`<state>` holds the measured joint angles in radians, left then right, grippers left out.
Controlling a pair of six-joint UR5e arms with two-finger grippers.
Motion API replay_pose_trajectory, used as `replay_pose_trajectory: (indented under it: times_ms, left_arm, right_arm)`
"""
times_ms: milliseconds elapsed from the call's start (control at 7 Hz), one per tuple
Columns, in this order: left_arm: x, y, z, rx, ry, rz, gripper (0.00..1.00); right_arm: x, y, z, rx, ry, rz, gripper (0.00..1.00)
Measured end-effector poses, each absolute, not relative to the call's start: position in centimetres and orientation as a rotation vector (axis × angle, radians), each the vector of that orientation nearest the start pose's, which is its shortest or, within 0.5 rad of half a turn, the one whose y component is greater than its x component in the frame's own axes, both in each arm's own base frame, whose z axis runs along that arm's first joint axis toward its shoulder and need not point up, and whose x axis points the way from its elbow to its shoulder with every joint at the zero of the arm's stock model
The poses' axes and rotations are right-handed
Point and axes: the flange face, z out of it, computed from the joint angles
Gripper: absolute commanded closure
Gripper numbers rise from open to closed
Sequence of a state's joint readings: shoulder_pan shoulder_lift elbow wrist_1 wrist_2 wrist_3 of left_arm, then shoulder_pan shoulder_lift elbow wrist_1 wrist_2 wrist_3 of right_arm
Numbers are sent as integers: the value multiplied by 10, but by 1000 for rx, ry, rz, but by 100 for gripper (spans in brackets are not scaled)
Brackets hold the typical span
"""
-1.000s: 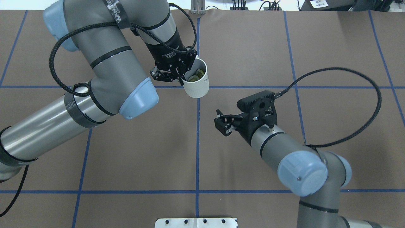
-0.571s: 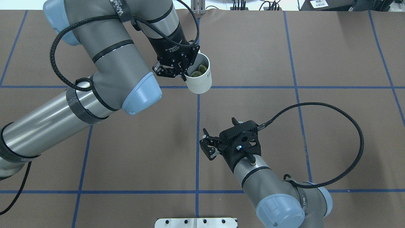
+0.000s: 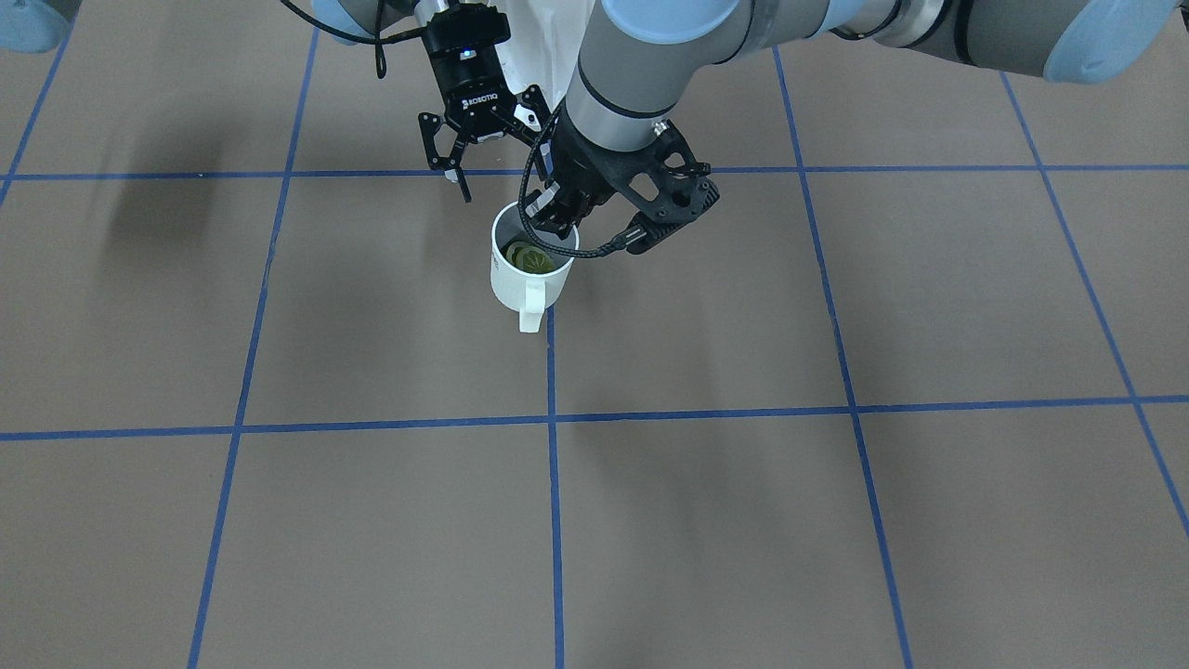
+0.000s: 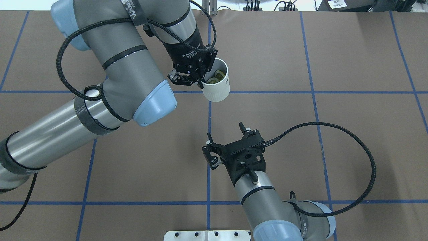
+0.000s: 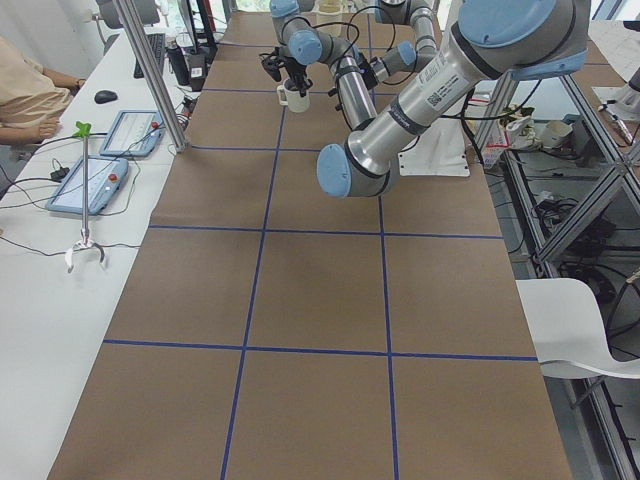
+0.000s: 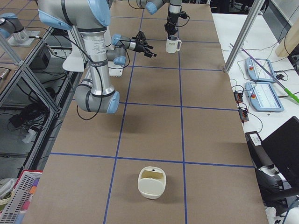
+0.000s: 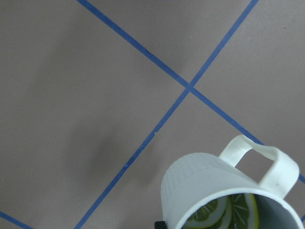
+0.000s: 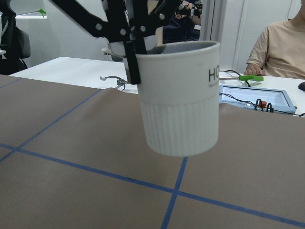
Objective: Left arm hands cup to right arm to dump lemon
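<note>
The white cup (image 4: pixel 218 87) hangs above the brown table, held upright by its rim. My left gripper (image 4: pixel 201 79) is shut on the rim, one finger inside and one outside. Yellow-green lemon slices (image 4: pixel 215 76) lie in the cup; they also show in the front view (image 3: pixel 529 257) and the left wrist view (image 7: pixel 228 210). The cup's handle (image 3: pixel 531 311) points away from me. My right gripper (image 4: pixel 224 131) is open and empty. It sits nearer to me than the cup, apart from it, and points at it. Its wrist view shows the cup's ribbed side (image 8: pixel 180 102) straight ahead.
A white lidded container (image 6: pixel 152 182) stands on the table far out on my right. A metal plate (image 4: pixel 207 235) lies at the near edge. Blue tape lines (image 4: pixel 209 117) cross the brown cover. Operators sit beyond the far side, with tablets (image 6: pixel 264 95) on the side bench.
My right arm has swung in from the right, and its open gripper now faces the cup from the near side. My left arm has carried the cup slightly right.
</note>
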<state>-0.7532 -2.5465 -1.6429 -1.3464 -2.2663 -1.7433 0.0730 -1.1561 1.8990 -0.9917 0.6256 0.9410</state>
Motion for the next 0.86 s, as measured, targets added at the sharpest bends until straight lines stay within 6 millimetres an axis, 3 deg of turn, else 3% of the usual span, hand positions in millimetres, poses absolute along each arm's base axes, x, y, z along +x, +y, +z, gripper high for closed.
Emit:
replay_pose_trajectory:
  times_ms: [571,857]
  left_arm:
    - [441,-497,34,-425,923,-563,100]
    - [452,-483,33,-439,909,-543,100]
  right_arm:
    - [-524,-255,206,1178,-862,221,1]
    - [-524,-257,208,1183,-855,226,1]
